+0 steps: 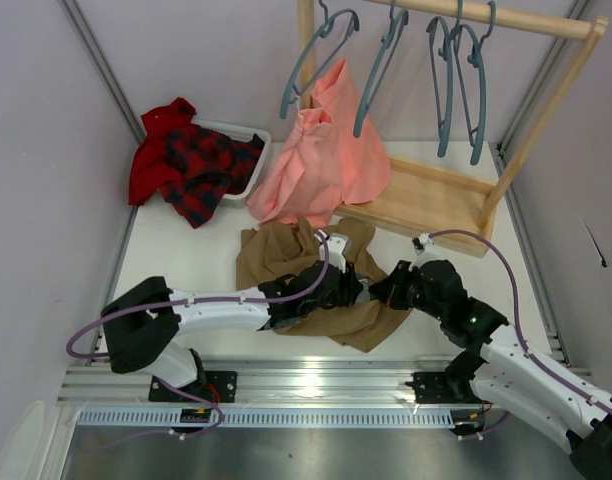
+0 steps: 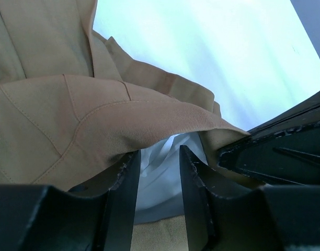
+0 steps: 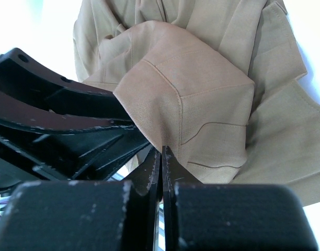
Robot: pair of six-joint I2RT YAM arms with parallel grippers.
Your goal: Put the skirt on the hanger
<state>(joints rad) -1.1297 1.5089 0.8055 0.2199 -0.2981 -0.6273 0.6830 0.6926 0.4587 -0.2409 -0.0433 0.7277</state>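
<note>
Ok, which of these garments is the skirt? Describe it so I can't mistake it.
Find the wooden rack at the back right; on the white table just in front of its base lies a crumpled heap, the skirt. It is plain khaki-tan, unlike the salmon-pink garment behind it and the red-and-black plaid garment in the bin at back left.

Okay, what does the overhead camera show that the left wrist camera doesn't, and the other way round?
Only overhead: the wooden clothes rack with slim grey-blue plastic hangers, the salmon-pink garment, the red-and-black plaid garment in a white basket, and the whole arms. Only left wrist: pale lining cloth between the left gripper's parted fingers, plus seam stitching. Both: the soft khaki cloth skirt, with the left gripper and the right gripper meeting at it.
</note>
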